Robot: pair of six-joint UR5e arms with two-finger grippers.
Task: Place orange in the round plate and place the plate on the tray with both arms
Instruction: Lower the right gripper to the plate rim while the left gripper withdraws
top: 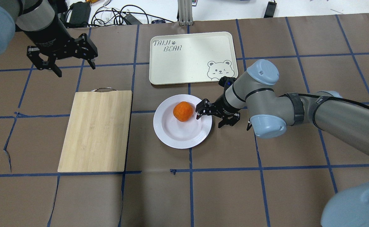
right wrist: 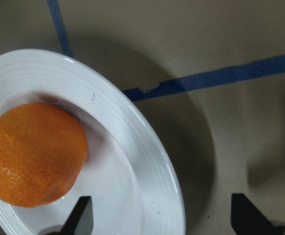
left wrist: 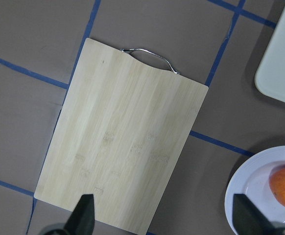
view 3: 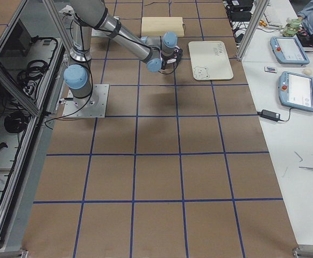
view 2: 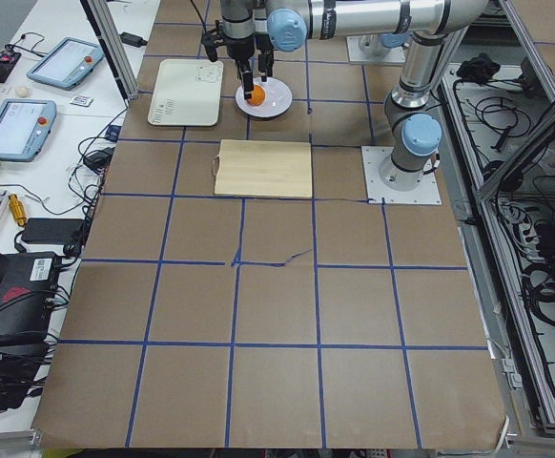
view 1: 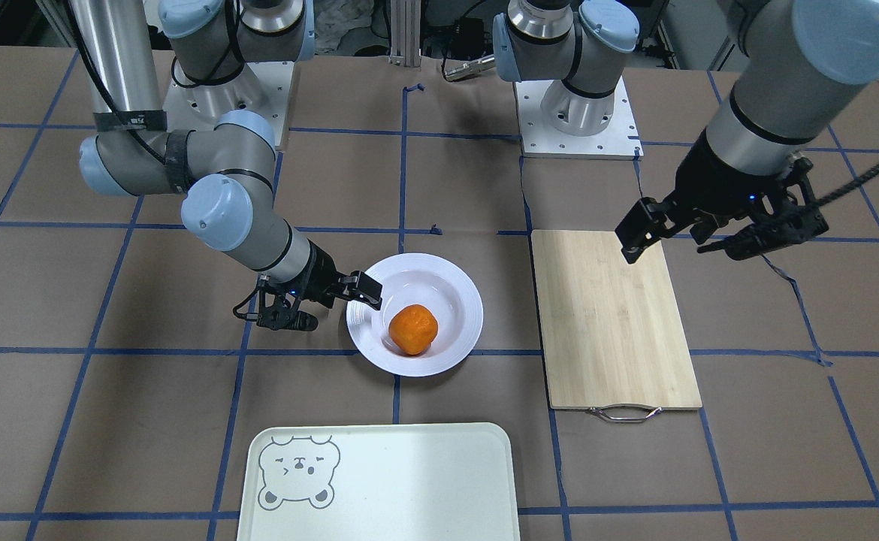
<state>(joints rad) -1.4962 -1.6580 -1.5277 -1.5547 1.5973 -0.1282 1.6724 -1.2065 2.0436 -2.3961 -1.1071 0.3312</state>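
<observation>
Brown paper covered the table (top: 266, 176). The orange (top: 183, 111) lay in the plate (top: 178, 135), near the tray (top: 184, 63). The right gripper (top: 209, 122) straddled its rim, jaws parted; the left gripper (top: 76, 71) hung parted near the board (top: 96, 129).

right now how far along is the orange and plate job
Done: the orange sits in the round plate. In hand: the right pincer, open, straddles the plate's rim; the left pincer hangs open, away from it. Left: the plate is on the table, not yet on the tray.
</observation>
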